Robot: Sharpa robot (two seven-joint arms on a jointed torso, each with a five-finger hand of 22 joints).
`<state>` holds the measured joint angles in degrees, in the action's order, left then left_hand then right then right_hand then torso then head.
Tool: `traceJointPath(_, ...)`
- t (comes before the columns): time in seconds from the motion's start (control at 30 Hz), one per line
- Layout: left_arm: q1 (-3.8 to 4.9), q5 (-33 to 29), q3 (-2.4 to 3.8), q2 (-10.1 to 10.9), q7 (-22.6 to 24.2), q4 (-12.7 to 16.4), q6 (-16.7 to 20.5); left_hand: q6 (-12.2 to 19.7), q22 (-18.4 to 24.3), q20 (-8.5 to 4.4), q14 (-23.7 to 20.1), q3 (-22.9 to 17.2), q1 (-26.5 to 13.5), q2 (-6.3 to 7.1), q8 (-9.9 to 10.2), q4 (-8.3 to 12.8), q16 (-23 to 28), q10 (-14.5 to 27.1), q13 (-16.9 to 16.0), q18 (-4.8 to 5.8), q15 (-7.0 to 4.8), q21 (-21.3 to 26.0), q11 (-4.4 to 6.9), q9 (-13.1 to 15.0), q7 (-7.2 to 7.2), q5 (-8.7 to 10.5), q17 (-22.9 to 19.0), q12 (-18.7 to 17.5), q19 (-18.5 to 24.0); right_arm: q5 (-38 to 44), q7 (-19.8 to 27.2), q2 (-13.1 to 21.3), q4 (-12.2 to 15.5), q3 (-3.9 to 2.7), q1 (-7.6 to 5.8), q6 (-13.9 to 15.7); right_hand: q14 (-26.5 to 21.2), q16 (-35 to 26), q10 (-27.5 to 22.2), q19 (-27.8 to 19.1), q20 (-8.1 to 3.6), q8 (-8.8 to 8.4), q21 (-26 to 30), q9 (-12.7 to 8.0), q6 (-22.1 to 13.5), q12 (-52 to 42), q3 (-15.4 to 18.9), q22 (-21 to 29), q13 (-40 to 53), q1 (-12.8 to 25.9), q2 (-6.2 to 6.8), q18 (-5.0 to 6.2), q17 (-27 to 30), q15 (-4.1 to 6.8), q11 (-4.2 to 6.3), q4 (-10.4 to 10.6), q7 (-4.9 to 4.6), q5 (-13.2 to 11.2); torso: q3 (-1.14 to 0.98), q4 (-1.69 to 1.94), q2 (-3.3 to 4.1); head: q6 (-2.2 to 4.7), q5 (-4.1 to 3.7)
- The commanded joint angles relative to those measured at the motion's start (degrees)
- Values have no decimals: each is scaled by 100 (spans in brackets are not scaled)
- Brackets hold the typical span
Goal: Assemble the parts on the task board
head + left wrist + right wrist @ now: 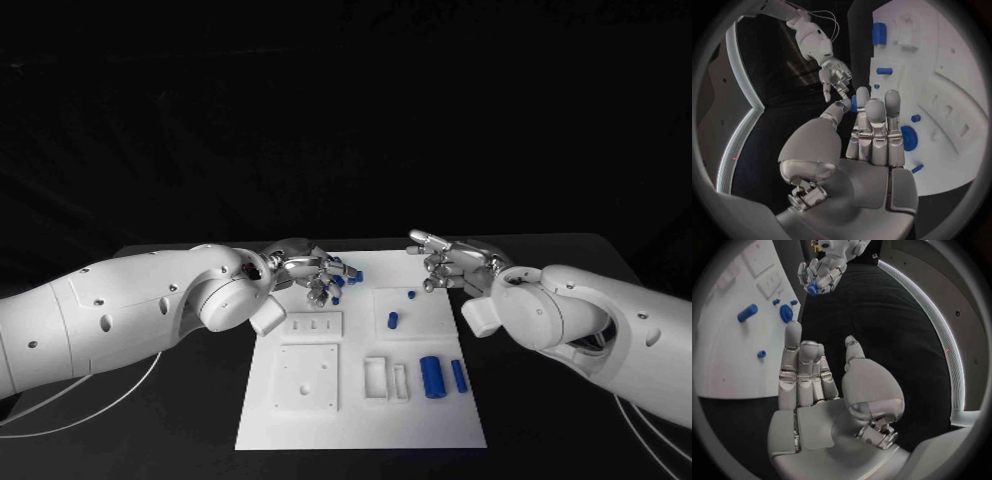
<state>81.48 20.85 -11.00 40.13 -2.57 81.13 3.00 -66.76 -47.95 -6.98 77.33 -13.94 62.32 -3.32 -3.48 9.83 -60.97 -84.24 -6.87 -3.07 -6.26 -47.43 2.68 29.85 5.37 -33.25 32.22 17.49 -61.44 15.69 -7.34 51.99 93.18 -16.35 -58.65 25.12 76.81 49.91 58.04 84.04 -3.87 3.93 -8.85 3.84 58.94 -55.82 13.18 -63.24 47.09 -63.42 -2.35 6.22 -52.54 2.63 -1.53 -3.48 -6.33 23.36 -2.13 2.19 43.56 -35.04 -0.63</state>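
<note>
Left robot hand (315,272) over the far left corner of the task board (361,420), pinching a small blue part (812,288) at its fingertips. Right robot hand (450,262) above the board's far right edge, released, fingers bent and only partly open, grasping nothing. White task board flat on the black worktop (173,420). On the board: two blue cylinders (431,374) side by side near the right edge, another short blue part (392,320) mid-board, a tiny blue piece (411,295) beyond it.

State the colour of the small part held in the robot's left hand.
Blue; the part in the left hand shows best in the right wrist view.
</note>
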Motion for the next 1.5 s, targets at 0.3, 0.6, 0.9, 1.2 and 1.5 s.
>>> traceJointPath(0.3,185,1010,-31,196,-1307,159,227,-672,24,-90,173,-555,-115,153,-38,613,-82,-265,-71,87,-57,16,102,153,-507,-218,74,321,-39,1128,893,-337,-1220,-64,-497,-622,-133,-678,399,15,36,-34,502,-4,117,1101,122,951,-1205,-146,-153,-86,712,-6,57,-130,30,347,-21,23,-206,-207,180)
traceJointPath(0.6,200,1756,-142,373,-2012,441,826,-824,22,-137,288,-564,-177,221,-46,599,-228,-269,-165,108,-110,-6,150,312,-578,-357,176,708,-127,1148,1519,-822,-2206,-64,-747,-610,-125,-3098,1043,-1081,354,-40,464,-13,341,3614,134,3331,-3255,-305,-274,-175,2114,-290,-117,-256,20,658,-37,45,-281,-330,255)
traceJointPath(0.9,173,2365,-270,325,-2284,512,1333,-918,-11,-160,356,-560,-228,253,-43,574,-339,-272,-235,137,-138,193,171,540,-621,-319,241,979,-309,915,2057,-1245,-2936,-58,-911,-636,-1384,-4636,407,-2878,1210,-39,490,-29,80,5242,-271,5908,-4374,-337,-299,-114,4899,-1058,-651,-438,-173,766,-42,84,-317,-397,306)
traceJointPath(1.2,21,2889,-296,115,-2377,367,1565,-1008,-197,-172,386,-557,-203,290,-33,480,-633,-265,-339,153,-154,303,192,878,-669,-274,526,1248,-400,2116,2234,-1435,-3172,-38,-955,-660,-1490,-4639,330,-3008,1282,-36,457,-28,31,5244,-355,5946,-4378,-412,-234,-59,4903,-1118,-695,-300,-207,683,-50,77,-298,-442,337)
traceJointPath(1.5,-135,2984,-297,-71,-2487,246,1435,-1040,-424,-172,399,-582,-202,305,-33,449,-788,-265,-400,156,-157,427,197,1017,-683,-263,641,1360,-454,2528,2202,-1472,-3093,-23,-959,-620,-1509,-4640,288,-3047,1295,-39,457,-29,3,5243,-408,5947,-4377,-492,-169,-60,4903,-1136,-710,-177,-220,675,-52,77,-290,-472,336)
